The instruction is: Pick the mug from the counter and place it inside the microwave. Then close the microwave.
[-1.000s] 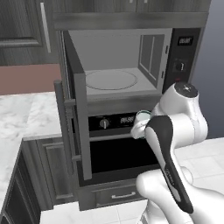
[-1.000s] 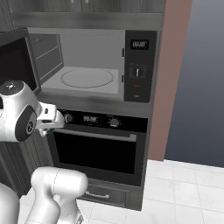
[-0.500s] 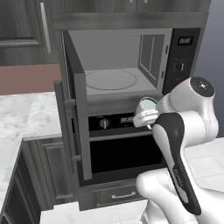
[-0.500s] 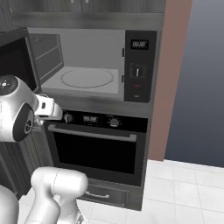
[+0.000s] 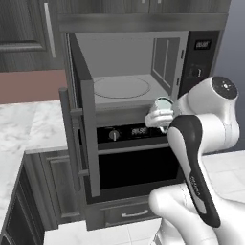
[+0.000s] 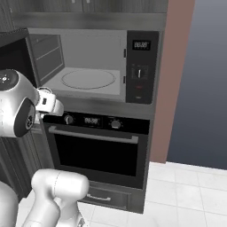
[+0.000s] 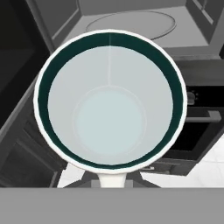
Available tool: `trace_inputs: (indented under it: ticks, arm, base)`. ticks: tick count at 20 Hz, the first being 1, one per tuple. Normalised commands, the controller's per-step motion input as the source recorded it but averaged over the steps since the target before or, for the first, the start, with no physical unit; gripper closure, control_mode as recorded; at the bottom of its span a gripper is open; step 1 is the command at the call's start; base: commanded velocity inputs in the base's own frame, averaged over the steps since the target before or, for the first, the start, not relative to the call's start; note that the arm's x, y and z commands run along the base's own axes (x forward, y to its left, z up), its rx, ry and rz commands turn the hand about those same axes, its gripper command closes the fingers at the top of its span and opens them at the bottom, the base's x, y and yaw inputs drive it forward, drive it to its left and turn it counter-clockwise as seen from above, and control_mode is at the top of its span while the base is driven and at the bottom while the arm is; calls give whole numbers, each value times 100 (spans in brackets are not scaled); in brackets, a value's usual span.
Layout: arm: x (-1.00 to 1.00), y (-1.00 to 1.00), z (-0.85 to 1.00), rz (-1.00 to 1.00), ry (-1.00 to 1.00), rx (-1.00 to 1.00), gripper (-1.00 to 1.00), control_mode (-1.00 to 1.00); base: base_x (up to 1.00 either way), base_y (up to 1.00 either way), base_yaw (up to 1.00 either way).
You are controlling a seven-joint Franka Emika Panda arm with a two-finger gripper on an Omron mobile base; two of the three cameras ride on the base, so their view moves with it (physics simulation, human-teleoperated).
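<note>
Carry step: I have the small pale grey-white mug with the teal-green rim (image 7: 109,103) pinched in the fingers, clear of the white marble-look desk (image 5: 28,129), hanging in front of the built-in dark grey microwave (image 5: 139,72), just below and in front of its open cavity. From the left base camera the mug (image 5: 160,111) sits at the lower front lip of the cavity, over the oven's control strip (image 5: 134,132). Fingers are clamped shut on the mug's handle, and the gripper (image 6: 48,100) is tucked beside the white arm in the right base camera. Hand camera looks straight down into the mug, with the round turntable (image 7: 131,24) beyond the rim.

Microwave door (image 5: 83,119) stands swung wide on the left.

Next, by my read: raise a bit, push forward over the cavity floor, set the mug on the turntable, release, back out, then swing the door shut. Lip clearance looks tight.
</note>
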Motion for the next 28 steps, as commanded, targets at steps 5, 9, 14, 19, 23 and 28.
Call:
trace_inputs:
  ticks: [5, 9, 14, 19, 23, 28]
  arm:
    - [29, 0, 38, -3, 14, 0, 100, -100]
    - [34, 0, 10, -1, 7, 0, 100, -100]
    - [34, -3, -9, 0, 0, 0, 100, -100]
    - [39, 0, -28, 0, 0, 0, 100, -100]
    - [57, 0, -5, 0, -5, -2, 100, -100]
    - [68, 0, 0, 0, -6, -6, 100, -100]
  base:
    - [0, 0, 0]
    - [0, 0, 0]
    - [0, 0, 0]
    - [0, 0, 0]
    - [0, 0, 0]
    - [0, 0, 0]
